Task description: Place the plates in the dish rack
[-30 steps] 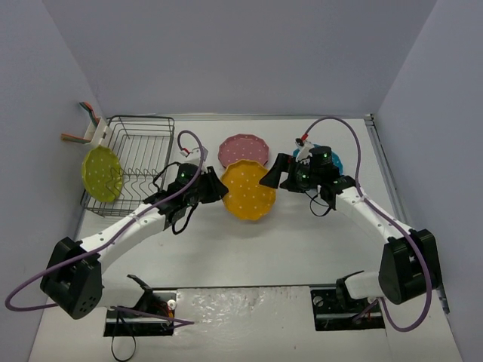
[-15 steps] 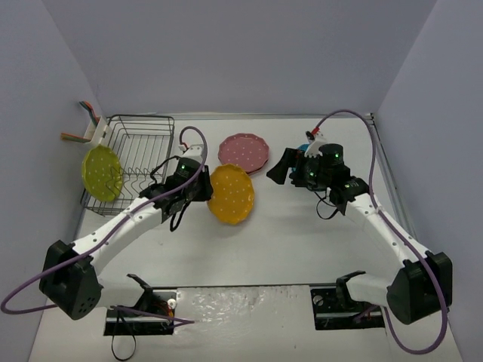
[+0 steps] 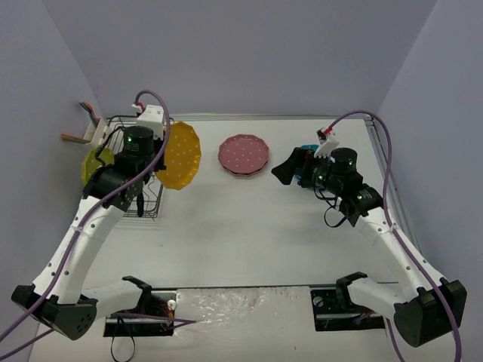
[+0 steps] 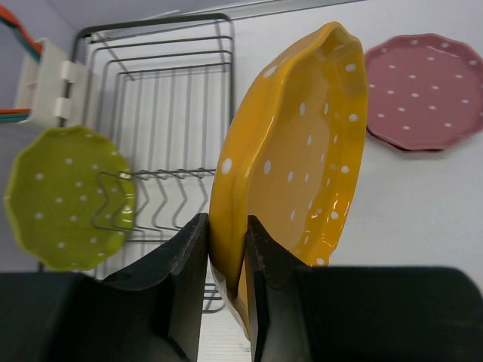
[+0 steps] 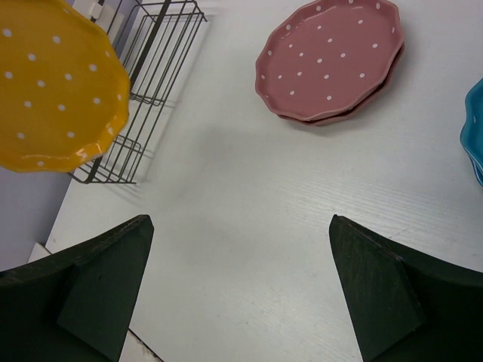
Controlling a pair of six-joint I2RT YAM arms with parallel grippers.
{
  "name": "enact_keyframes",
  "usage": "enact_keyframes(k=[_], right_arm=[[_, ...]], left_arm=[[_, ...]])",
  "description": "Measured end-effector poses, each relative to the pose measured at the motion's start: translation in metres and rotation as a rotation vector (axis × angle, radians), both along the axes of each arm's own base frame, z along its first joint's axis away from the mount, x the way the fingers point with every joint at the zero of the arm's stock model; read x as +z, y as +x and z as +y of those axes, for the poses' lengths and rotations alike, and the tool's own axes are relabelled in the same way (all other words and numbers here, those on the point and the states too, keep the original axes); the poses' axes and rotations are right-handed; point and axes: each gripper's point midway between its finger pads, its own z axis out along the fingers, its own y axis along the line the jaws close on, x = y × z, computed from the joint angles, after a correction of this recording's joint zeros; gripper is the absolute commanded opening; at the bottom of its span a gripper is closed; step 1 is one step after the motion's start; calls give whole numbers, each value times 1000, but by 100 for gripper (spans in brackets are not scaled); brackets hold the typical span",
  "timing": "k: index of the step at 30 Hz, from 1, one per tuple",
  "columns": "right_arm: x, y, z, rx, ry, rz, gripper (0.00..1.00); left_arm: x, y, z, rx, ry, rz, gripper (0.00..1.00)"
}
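My left gripper [image 3: 155, 167] is shut on the rim of an orange-yellow dotted plate [image 3: 181, 155] and holds it on edge, in the air beside the right side of the black wire dish rack [image 3: 143, 136]. In the left wrist view the plate [image 4: 294, 158] sits between my fingers [image 4: 185, 256]. A lime-yellow plate [image 3: 96, 162] stands upright in the rack's left part [image 4: 64, 196]. Pink plates [image 3: 244, 154] lie stacked flat on the table. My right gripper [image 3: 290, 167] is open and empty above bare table [image 5: 241, 249]. A turquoise plate [image 5: 474, 132] is mostly hidden under the right arm.
A white utensil caddy [image 3: 92, 130] hangs on the rack's far left corner. Grey walls close the table on three sides. The rack's right edge [image 5: 143, 83] shows in the right wrist view.
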Motion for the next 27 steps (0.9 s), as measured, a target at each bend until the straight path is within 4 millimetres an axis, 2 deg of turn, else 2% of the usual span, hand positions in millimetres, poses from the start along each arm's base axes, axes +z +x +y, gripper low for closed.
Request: enact_keyframes(k=[8,14,18,27], right_arm=[[-11,-6,4,29,3,24,100],[-29,-22,18,88,-12,53,100],[-36,-33,27,130,-26,55,100],[-46,-46,31,165,-54,48,100]], left_arm=[[25,10,92,172,169,25,0],[40,24,126,214,295,31,0],[34,39,149,251,365,67,0],[-6,69,218,350,499,211,0]])
